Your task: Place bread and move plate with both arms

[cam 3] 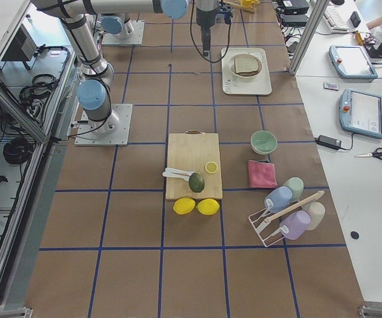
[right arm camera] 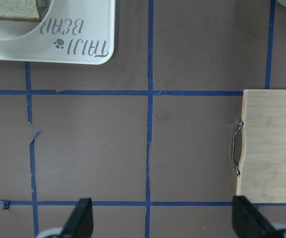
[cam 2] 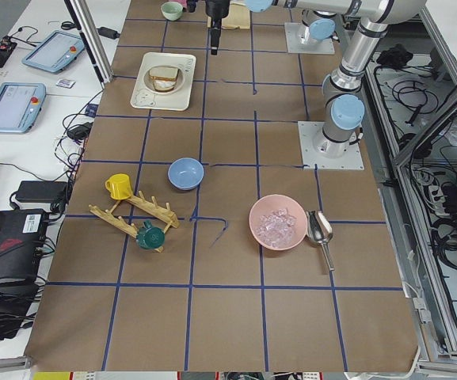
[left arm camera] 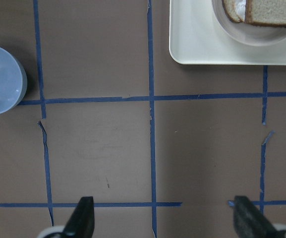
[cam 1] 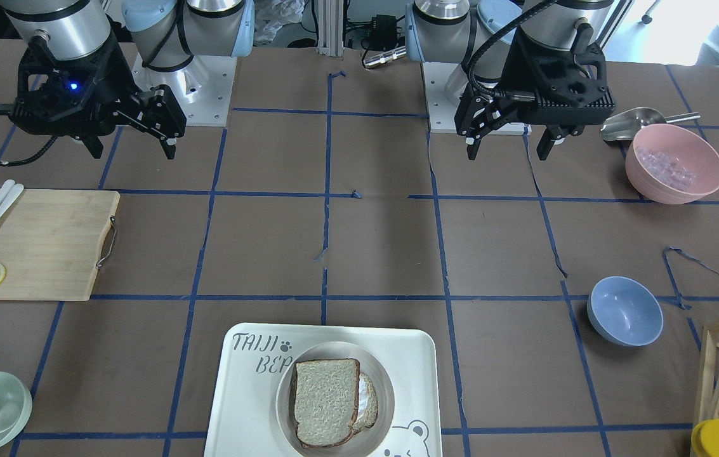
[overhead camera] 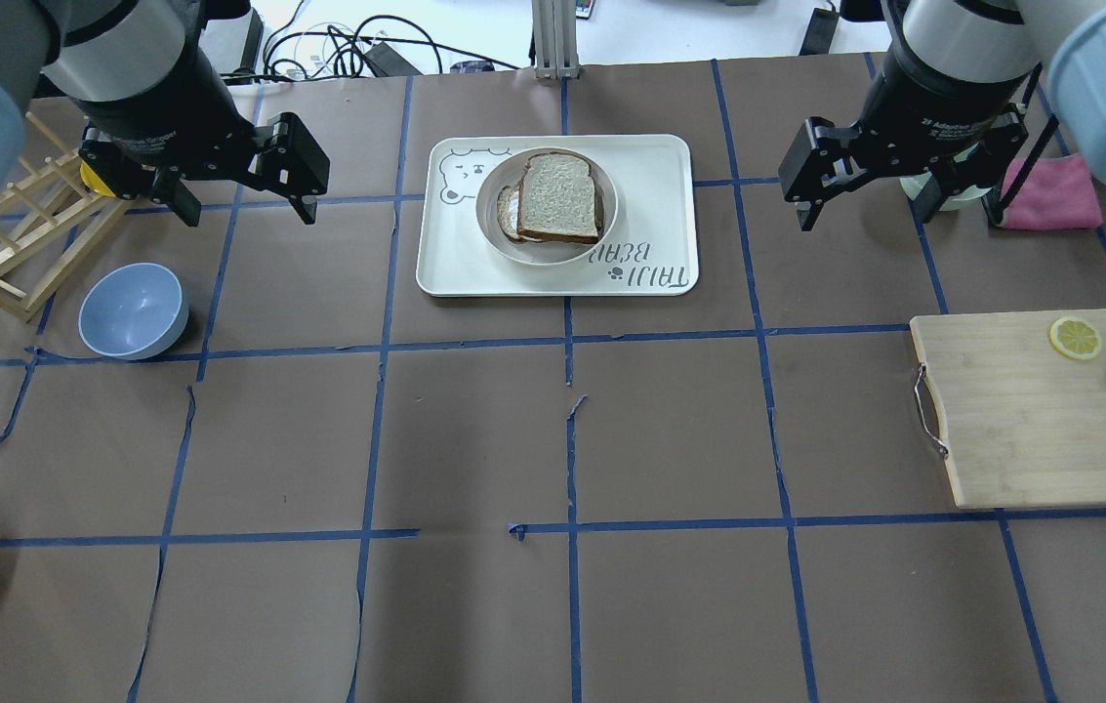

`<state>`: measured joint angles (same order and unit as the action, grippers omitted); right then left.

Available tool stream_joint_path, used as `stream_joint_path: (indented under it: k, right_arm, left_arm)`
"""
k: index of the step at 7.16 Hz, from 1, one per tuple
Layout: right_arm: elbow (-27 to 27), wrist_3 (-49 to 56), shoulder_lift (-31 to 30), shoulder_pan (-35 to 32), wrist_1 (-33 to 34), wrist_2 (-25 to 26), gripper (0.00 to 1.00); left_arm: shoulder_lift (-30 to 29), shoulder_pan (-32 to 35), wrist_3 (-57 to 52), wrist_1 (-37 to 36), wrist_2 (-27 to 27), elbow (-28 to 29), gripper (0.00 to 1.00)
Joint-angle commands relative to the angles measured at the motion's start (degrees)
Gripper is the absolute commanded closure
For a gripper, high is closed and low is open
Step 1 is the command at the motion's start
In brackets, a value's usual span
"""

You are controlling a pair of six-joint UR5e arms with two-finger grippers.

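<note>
The bread (overhead camera: 560,193) lies on top of a second slice with egg white (cam 1: 369,398) in the round cream plate (overhead camera: 489,210). The plate sits on the "TAIJI BEAR" tray (overhead camera: 655,166) at the table's far middle. The bread also shows in the front view (cam 1: 327,400) and at the top of both wrist views (left arm camera: 271,12) (right arm camera: 11,10). My left gripper (overhead camera: 250,210) hangs open and empty above the table, left of the tray. My right gripper (overhead camera: 860,215) hangs open and empty, right of the tray. Neither touches anything.
A blue bowl (overhead camera: 133,310) and a wooden rack (overhead camera: 6,244) stand on the left. A bamboo cutting board (overhead camera: 1021,410) with a lemon slice, cutlery and an avocado lies on the right. A pink cloth (overhead camera: 1050,190) lies at the far right. A pink bowl (cam 1: 673,162) with a scoop stands near my left base.
</note>
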<state>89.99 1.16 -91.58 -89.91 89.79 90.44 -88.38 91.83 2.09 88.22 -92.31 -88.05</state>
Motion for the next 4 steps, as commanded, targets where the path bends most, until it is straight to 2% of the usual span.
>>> stream_joint_path:
  k: [1,4]
  right_arm:
    - [0.0,0.1,0.0,0.0,0.0,0.1,0.0]
    - [0.1,0.1,0.1,0.0,0.2,0.2,0.0]
  left_arm:
    - [0.4,-0.3,1.2,-0.2,-0.1,-0.1,0.0]
    - [0.4,-0.3,0.9,-0.2,-0.3,-0.1,0.0]
